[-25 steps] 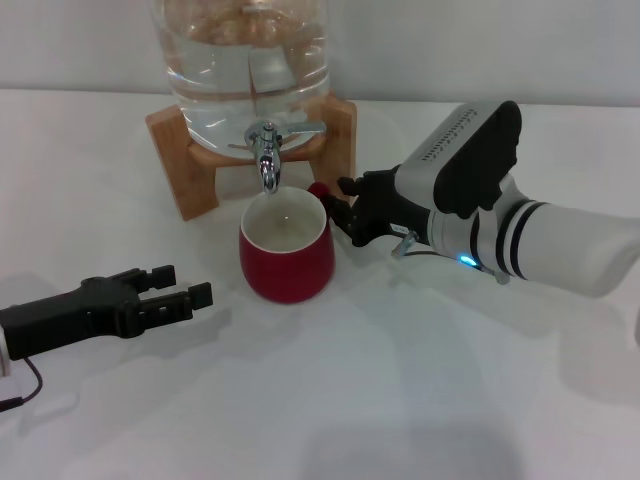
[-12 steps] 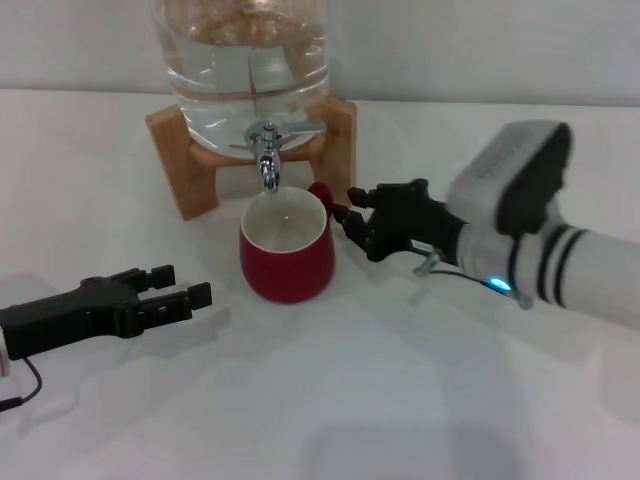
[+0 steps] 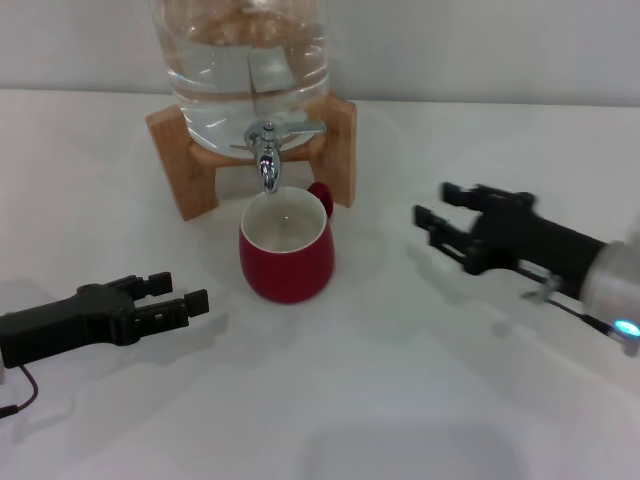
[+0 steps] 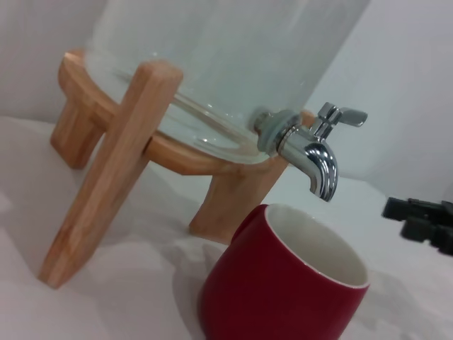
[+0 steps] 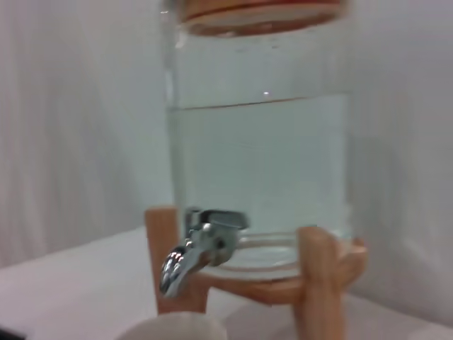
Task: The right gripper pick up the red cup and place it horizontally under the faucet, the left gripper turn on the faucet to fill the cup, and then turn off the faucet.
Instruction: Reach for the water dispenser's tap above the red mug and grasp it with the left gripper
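Faucet (image 3: 268,150): above red cup (image 3: 286,248), at 1 o'clock from left gripper (image 3: 178,296), fingers apart. Right gripper (image 3: 433,208) at 3 o'clock, fingers apart, empty.

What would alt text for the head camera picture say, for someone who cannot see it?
A red cup stands upright under the faucet of a clear water jar on a wooden stand. The right hand is open, off to the cup's right; the left hand, also open, hovers low over the white table.

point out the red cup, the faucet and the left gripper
red cup (image 3: 287,262), head view, outer front wall
faucet (image 3: 267,150), head view, chrome body above the spout
left gripper (image 3: 178,295), head view, between its fingertips
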`<state>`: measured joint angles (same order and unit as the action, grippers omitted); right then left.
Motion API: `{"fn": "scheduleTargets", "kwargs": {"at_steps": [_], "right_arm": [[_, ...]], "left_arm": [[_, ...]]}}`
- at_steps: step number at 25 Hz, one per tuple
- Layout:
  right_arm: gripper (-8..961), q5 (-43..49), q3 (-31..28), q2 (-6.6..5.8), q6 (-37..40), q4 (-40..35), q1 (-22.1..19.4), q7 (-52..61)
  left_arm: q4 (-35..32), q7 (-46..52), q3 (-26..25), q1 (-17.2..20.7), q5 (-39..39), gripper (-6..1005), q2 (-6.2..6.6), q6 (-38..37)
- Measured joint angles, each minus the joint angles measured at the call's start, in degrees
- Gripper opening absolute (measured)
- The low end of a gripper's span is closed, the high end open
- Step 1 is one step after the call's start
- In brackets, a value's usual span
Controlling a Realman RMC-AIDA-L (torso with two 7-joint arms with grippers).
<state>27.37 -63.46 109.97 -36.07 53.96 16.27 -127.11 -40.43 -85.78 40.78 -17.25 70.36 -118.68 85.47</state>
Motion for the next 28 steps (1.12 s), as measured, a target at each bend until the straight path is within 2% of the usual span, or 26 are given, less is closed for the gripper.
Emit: {"fn": "scheduleTargets", "kwargs": {"at_steps": [4, 7, 10, 19, 24, 28], "right_arm": [[331, 3.6, -6.5, -0.42, -10.3, -0.1, -5.9, 4.0], [430, 6.0, -9.3, -0.41, -14.9, -0.3, -7.7, 6.2], [529, 7.6, -9.5, -0.34, -15.0, -0.5, -7.4, 7.6], [529, 11.1, -9.9, 0.02, -16.6, -2.5, -4.6, 13.8], [529, 11.2, -10.7, 0.78, -18.5, -2.6, -4.8, 14.7], [529, 11.2, -11.3, 0.97, -18.5, -3.2, -4.7, 15.3]], "left_arm": [[0.0, 0.0, 0.1, -0.3, -0.1, 887, 0.1, 0.1], [0.0, 0.0, 0.1, -0.5, -0.1, 887, 0.12, 0.4], [-0.7, 0.1, 0.1, -0.6, -0.1, 887, 0.09, 0.8], [-2.6, 1.1, 0.1, 0.0, -0.2, 887, -0.01, 3.5], [-12.2, 5.7, 0.0, 2.6, -2.3, 887, 0.09, 10.4], [-21.8, 10.0, -0.1, 4.5, -1.0, 887, -0.15, 12.6]]}}
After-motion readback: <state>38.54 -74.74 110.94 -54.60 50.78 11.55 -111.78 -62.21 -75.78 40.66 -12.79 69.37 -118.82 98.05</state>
